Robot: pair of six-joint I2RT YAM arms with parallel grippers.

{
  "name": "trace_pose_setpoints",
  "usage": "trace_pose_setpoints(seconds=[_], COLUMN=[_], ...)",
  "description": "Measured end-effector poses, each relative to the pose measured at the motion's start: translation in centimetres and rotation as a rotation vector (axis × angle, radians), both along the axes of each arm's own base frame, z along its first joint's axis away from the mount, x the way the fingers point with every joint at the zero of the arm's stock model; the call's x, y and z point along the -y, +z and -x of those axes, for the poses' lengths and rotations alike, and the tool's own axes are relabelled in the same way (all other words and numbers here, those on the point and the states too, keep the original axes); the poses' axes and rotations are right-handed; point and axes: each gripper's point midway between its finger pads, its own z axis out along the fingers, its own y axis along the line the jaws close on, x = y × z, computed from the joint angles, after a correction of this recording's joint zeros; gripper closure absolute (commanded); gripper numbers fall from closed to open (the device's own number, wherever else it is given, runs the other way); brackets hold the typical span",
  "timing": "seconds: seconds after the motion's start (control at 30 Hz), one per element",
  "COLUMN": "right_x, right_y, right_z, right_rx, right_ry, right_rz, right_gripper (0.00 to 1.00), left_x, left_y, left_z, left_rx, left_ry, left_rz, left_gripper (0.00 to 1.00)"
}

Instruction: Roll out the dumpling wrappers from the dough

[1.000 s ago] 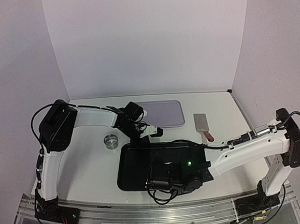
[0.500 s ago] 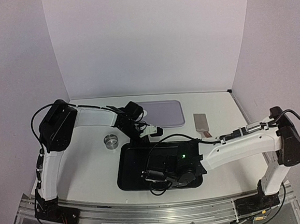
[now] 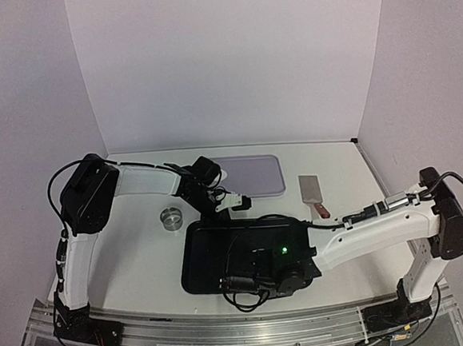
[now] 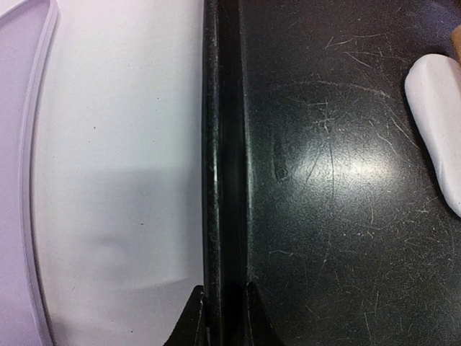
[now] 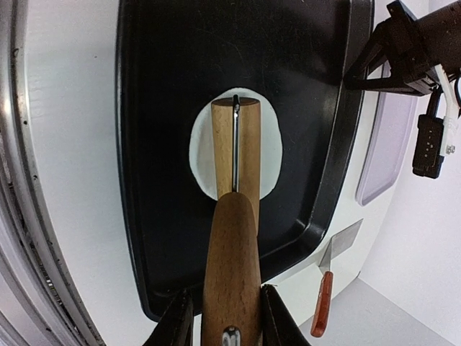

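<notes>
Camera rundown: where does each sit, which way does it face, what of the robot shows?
Top external: above and behind the bases, looking down on the table; left arm and right arm show.
Left wrist: looks down at the black tray rim; left pincer tips clamp it.
Right wrist: looks along the rolling pin at the dough; right pincer grips the handle.
Shared: both wrist views show tray and dough.

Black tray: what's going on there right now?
The right gripper holds a wooden rolling pin, its roller laid across the dough, a flattened oval patch in the black tray. The left gripper straddles the tray's far rim, apparently pinching it steady. The cutter and scraper lie unused on the table.
</notes>
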Motion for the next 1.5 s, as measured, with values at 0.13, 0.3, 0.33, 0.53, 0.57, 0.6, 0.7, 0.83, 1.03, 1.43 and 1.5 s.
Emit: trace_pose_setpoints(seconds=[0.13,0.3,0.33,0.53,0.57,0.6,0.7,0.83,1.03,1.43,1.5], right_x=[0.0,-0.3,-0.4,-0.3,-0.2,-0.2,-0.1,0.1,0.1,-0.3,-0.2], right_y=[0.1,-0.1,-0.1,-0.3,-0.3,-0.3,-0.3,-0.4,-0.3,-0.6,-0.5], right_z=[-2.1,-4.3,-4.4,-3.4,-3.1,-2.8,-1.4,-1.0,-3.9,-3.8,-2.8], right_rx=[-0.014,0.013,0.017,0.046,0.049,0.050,0.049,0.047,0.046,0.078,0.082], right_ry=[-0.026,-0.052,-0.055,-0.051,-0.051,-0.048,-0.028,-0.018,-0.057,-0.070,-0.058], right_rz=[-0.009,-0.006,-0.007,-0.017,-0.018,-0.017,0.001,0.019,-0.007,-0.014,-0.006], right_gripper=[1.00,1.00,1.00,1.00,1.00,1.00,1.00,1.00,1.00,1.00,1.00], left_x=[-0.2,-0.2,-0.2,-0.2,-0.2,-0.2,-0.2,-0.2,-0.2,-0.3,-0.3], left_y=[0.0,0.0,0.0,0.0,0.0,0.0,0.0,0.0,0.0,0.0,0.0], left_z=[-0.2,-0.4,-0.4,-0.4,-0.4,-0.4,-0.5,-0.4,-0.5,-0.7,-0.8], left_rx=[-0.002,0.002,0.002,0.003,0.003,0.003,0.004,0.004,0.006,0.012,0.012], left_ry=[0.013,0.020,0.020,0.021,0.021,0.021,0.021,0.020,0.021,0.031,0.031], left_rz=[-0.001,-0.001,-0.001,-0.001,-0.001,-0.001,-0.001,-0.001,-0.002,-0.006,-0.006], left_gripper=[1.00,1.00,1.00,1.00,1.00,1.00,1.00,1.00,1.00,1.00,1.00])
